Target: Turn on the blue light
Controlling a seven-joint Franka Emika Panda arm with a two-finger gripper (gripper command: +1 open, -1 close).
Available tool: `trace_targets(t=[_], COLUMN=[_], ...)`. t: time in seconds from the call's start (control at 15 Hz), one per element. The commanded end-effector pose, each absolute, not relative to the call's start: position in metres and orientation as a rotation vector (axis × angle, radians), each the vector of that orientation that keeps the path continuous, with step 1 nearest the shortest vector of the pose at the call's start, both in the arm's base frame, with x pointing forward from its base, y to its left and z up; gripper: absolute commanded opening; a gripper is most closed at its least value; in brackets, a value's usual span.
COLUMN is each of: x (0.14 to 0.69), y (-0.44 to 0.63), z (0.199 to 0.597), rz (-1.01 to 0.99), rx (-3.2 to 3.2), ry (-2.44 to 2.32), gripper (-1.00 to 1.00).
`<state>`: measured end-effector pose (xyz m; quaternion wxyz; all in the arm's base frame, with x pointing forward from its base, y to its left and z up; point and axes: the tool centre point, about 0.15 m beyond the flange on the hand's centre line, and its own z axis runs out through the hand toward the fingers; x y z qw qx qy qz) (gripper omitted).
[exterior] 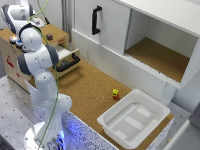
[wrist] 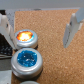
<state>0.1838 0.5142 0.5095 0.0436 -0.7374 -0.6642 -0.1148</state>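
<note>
In the exterior view, the white arm (exterior: 37, 60) is seen bent over a wooden box (exterior: 12, 55) at the desk's (exterior: 90, 90) far left corner; a white bin (exterior: 131, 120) is set near the opposite end. In the wrist view, the blue light (wrist: 27, 60) is seen on the cork surface just beside an orange-lit button (wrist: 25, 36), between the released, widely parted jaws.

Blue light (wrist: 27, 60) blue; button (wrist: 25, 36) orange
</note>
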Motion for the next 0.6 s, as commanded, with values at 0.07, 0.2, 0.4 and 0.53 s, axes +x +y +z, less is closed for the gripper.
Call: trace_targets(t=[0.07,0.2,0.4,0.53], x=[0.179,0.174,0.175,0.178], y=[0.55,0.554,0.555,0.554], z=[0.508,0.499,0.482,0.472], rz=[-0.133,-0.105,-0.066,-0.037], rx=[-2.325,-2.315,-2.309,-2.313], ry=[-2.186,-2.217,-2.226,-2.225], gripper=[-1.0,-1.0,-1.0,-1.0])
